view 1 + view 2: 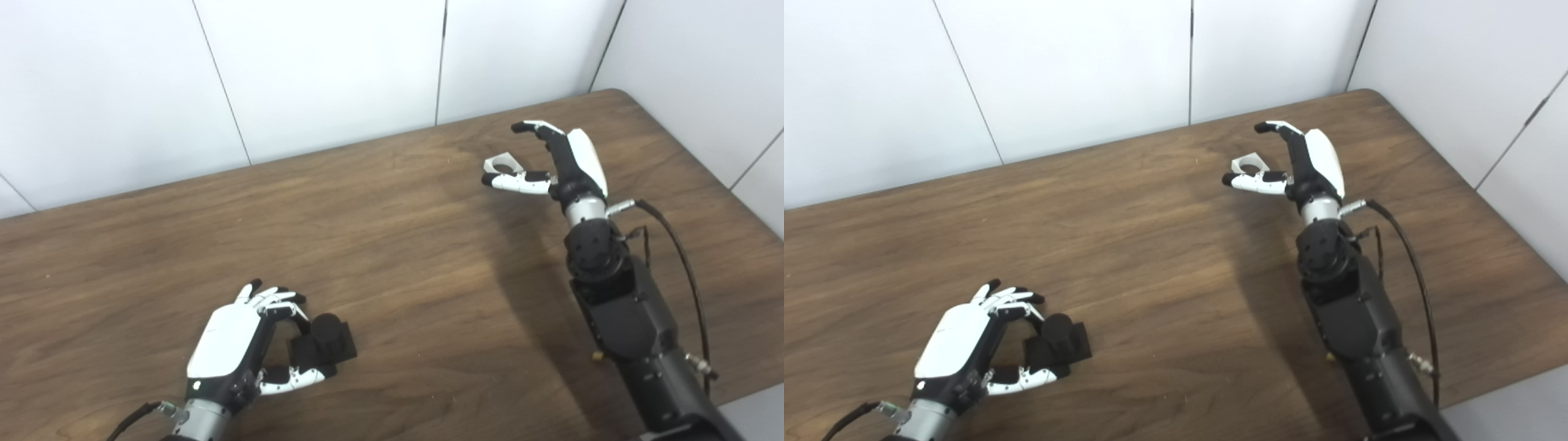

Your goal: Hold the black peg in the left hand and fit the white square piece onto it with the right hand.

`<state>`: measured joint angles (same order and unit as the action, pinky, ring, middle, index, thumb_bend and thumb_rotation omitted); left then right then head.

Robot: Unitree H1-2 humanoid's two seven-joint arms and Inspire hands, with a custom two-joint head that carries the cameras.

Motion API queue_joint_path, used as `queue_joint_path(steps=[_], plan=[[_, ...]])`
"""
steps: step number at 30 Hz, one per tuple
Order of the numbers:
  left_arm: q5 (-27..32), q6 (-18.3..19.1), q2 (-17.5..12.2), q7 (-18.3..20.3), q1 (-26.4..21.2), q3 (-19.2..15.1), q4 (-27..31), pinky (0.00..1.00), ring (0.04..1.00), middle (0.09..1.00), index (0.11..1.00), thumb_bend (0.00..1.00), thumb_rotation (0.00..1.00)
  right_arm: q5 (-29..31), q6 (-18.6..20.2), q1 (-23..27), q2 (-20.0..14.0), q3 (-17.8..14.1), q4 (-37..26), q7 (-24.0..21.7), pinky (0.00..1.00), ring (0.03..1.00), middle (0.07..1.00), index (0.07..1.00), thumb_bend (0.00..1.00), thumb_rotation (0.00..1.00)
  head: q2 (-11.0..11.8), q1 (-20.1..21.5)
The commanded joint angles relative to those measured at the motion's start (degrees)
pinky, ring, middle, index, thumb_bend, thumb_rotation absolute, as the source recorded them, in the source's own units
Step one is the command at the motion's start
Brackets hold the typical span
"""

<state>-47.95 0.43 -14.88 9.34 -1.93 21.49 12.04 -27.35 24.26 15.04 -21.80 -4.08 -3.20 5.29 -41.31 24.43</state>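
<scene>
The black peg (327,340), a short cylinder on a square base, stands on the wooden table (392,245) at the near left. My left hand (236,343) lies just to its left, fingers curled over its left side and thumb reaching to the base's near corner, without a closed grip. The white square piece (503,164), flat with a round hole, lies on the table at the far right. My right hand (560,159) is open around it, thumb on the near side and fingers arched over the far side, not closed on it.
White wall panels stand behind the table's far edge. The table's rounded far-right corner (618,95) is just beyond the right hand. A black cable (680,251) loops off the right forearm.
</scene>
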Motion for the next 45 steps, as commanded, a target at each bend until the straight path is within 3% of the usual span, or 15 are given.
queue_joint_path(steps=[1,6,12,16,20,30,38,45], plan=[[-0.68,0.44,-1.04,1.14,0.34,0.17,-1.42,0.98,0.845,0.771,0.485,0.52,0.05,-1.61,-0.83,3.82,-3.79,0.29,-0.64,-1.09,0.86,0.922,0.896,0.770,0.81,0.26,0.01,0.05],[-0.93,0.07,-0.93,0.74,0.27,0.29,-1.96,0.97,0.841,0.770,0.485,0.52,0.05,-4.10,0.89,6.51,-10.00,3.26,0.72,-6.65,0.91,0.971,0.933,0.787,0.82,0.24,0.06,-0.38],[-0.68,-0.24,-1.09,0.62,0.33,0.11,-1.99,0.98,0.840,0.770,0.485,0.52,0.05,-6.50,2.55,11.75,-18.35,7.25,2.51,-18.14,0.98,1.000,0.957,0.775,0.88,0.24,-0.06,-0.85],[-0.43,-0.09,-1.00,0.86,0.40,-0.16,-1.87,0.98,0.842,0.770,0.485,0.52,0.05,-8.75,2.65,15.80,-21.69,8.39,3.37,-27.49,1.00,1.000,0.957,0.763,0.91,0.21,-0.16,-0.98],[-0.57,0.19,-0.61,1.04,0.45,-0.03,-2.07,0.99,0.848,0.773,0.485,0.52,0.05,-10.33,2.59,18.41,-23.71,10.87,4.79,-32.18,0.97,1.000,0.951,0.754,0.92,0.18,0.04,-1.72],[-0.35,-0.49,-0.33,0.31,0.35,0.08,-2.70,1.00,0.847,0.774,0.485,0.52,0.05,-14.30,2.37,21.51,-23.17,16.28,7.98,-34.37,1.00,1.000,0.950,0.766,0.91,0.15,0.22,-2.43],[-0.76,-0.31,-0.40,0.09,0.40,0.44,-2.77,0.98,0.845,0.771,0.485,0.52,0.05,-17.06,-0.01,22.58,-21.23,19.82,11.52,-32.25,1.00,1.000,0.950,0.768,0.88,0.14,0.26,-2.83],[-0.75,-0.30,-0.44,-0.11,0.54,0.58,-2.86,0.98,0.844,0.772,0.485,0.52,0.05,-17.81,-2.68,22.41,-19.96,20.47,13.84,-29.09,1.00,1.000,0.948,0.771,0.88,0.13,0.30,-3.15]])
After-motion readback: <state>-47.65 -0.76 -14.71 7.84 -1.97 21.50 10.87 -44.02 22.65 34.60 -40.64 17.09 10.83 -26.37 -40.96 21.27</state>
